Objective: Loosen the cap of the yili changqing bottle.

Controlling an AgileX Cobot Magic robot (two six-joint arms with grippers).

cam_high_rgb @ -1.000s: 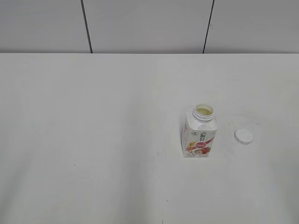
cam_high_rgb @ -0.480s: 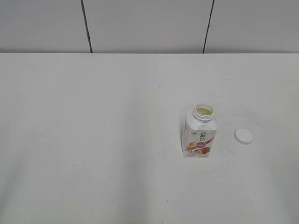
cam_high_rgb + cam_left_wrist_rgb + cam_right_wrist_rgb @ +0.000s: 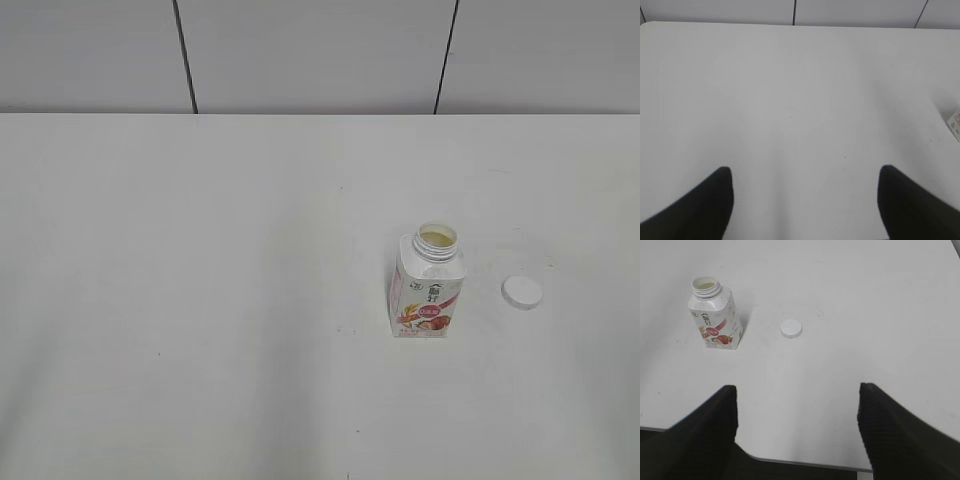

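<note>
Worktop (image 3: pixel 200 300): white, carrying bottle and cap.
Left claw (image 3: pixel 805 200): released, fingers spread over bare worktop; bottle well off to its right.
Right claw (image 3: pixel 797 425): released, holding nothing.
Yili changqing bottle (image 3: pixel 714 315): upright, neck uncovered, ahead-left of right claw.
Cap (image 3: pixel 791 329): off, lying beside bottle, straight ahead of right claw.

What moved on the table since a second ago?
Nothing moved that I can see. The bottle stands upright and open in the same spot, and the cap lies on the table to its right, apart from it. No arm shows in the exterior view.
</note>
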